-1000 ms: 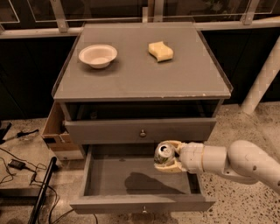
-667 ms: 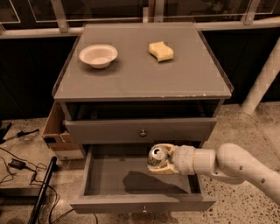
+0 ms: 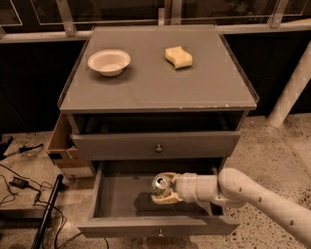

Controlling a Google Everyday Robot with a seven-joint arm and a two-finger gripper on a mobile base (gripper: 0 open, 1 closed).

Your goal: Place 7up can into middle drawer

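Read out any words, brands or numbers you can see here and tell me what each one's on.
No text can be read.
7up can, held in the gripper over the open middle drawer: side print cannot be made out.
Cardboard box: no marking to read.

Setting: indoor test area, lab-like rather than domestic. Evidence: a grey drawer cabinet [image 3: 155, 87] stands alone on a speckled stone floor [image 3: 272, 141], with loose cables [image 3: 14, 183] and a cardboard box [image 3: 60, 143] on the floor to its left and a dark glazed partition [image 3: 43, 14] with metal frames behind it. The gripper [image 3: 161, 188] sits at the cabinet's front, over the open middle drawer [image 3: 116, 194], fingers clasped round the 7up can [image 3: 159, 183].
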